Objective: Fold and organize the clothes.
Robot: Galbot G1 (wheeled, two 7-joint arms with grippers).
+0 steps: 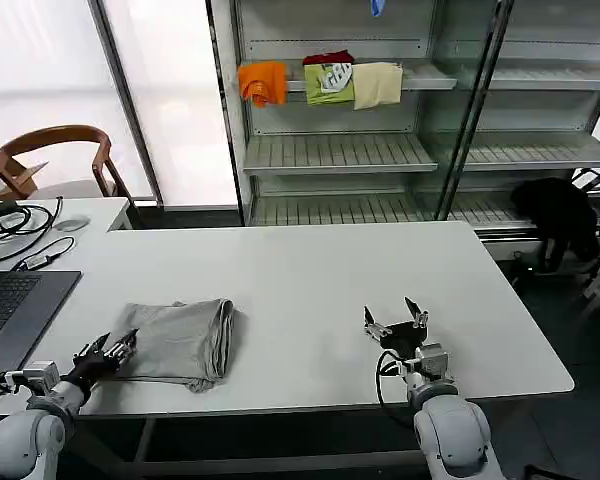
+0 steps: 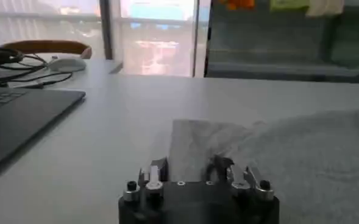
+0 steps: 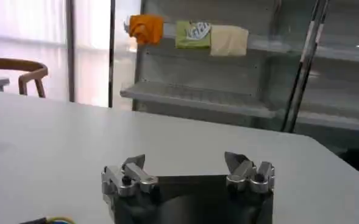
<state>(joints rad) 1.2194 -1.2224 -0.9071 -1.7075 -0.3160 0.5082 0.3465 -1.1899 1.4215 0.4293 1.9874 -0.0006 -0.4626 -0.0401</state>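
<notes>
We see one grey shirt [image 1: 180, 342] lying folded on the white bench [image 1: 310, 270], toward the robot's left side, near the front edge. It's a soft, light cloth, floppy, several layers thick at the rolled edge on its right side. We judge it will sag and unfold if lifted by one corner, so the better hold is a pinch through all the layers at a folded edge, or both near corners at once. It shouldn't slip much on the smooth bench but it can drag and bunch.

Left claw [image 1: 120, 347] sits low at the near-left edge of the shirt, arm reaching in from the front-left corner of the bench, wrist about level with the surface. In the left wrist view the left claw [image 2: 192, 175] is parted with the cloth edge right in front of the tips, not clamped on anything as far as we can tell.

Right claw [image 1: 396, 324] hovers over bare bench well apart from the shirt, fingers spread wide and pointing away from the robot, holding nothing; the right wrist view shows the right claw [image 3: 185, 165] gaping over plain surface.

A laptop [image 1: 5, 312] lies just left of the left arm.
</notes>
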